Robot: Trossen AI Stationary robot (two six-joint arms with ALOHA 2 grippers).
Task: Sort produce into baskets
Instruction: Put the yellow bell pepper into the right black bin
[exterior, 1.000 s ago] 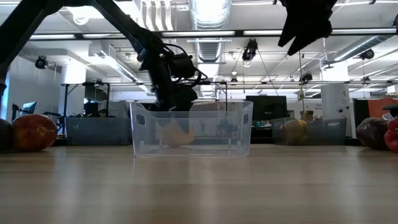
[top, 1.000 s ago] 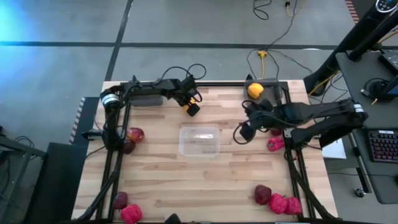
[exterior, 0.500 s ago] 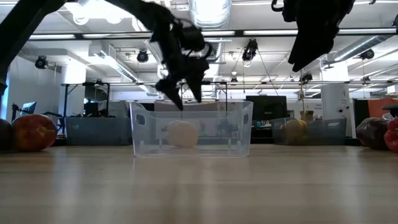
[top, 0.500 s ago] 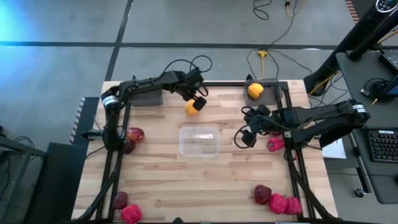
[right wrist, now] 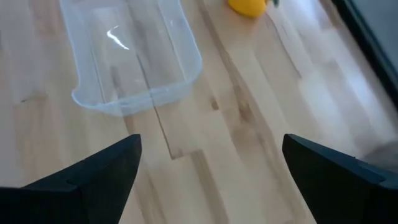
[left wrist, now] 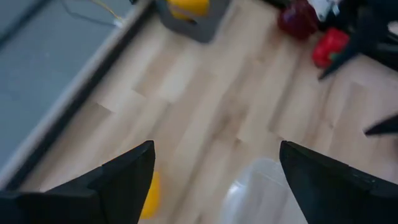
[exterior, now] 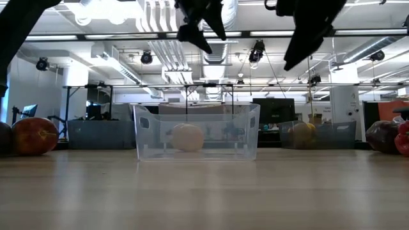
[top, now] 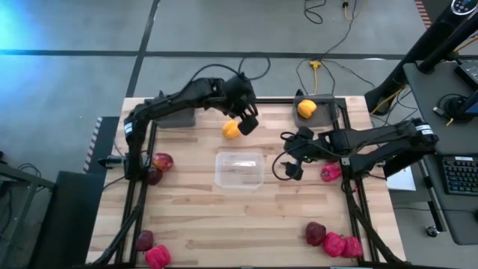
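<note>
2 yellow peppers [top: 231,130] [top: 306,109], 1 clear container [top: 240,169].

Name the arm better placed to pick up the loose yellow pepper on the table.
Left. The left gripper hangs open beside the yellow pepper; the right gripper, also open, is across the clear container.

The right tool [right wrist: 211,180] shows as two dark fingers [right wrist: 93,177] spread wide apart with nothing between them, hanging above a pale wooden plank worktop [right wrist: 249,137]. Ahead of them lies a clear plastic square container [right wrist: 134,56], empty, its rounded corners catching light. Beyond the container, apart from it, a yellow rounded bell pepper [right wrist: 247,7] rests on the bare wood, partly cut off by the frame edge.
</note>
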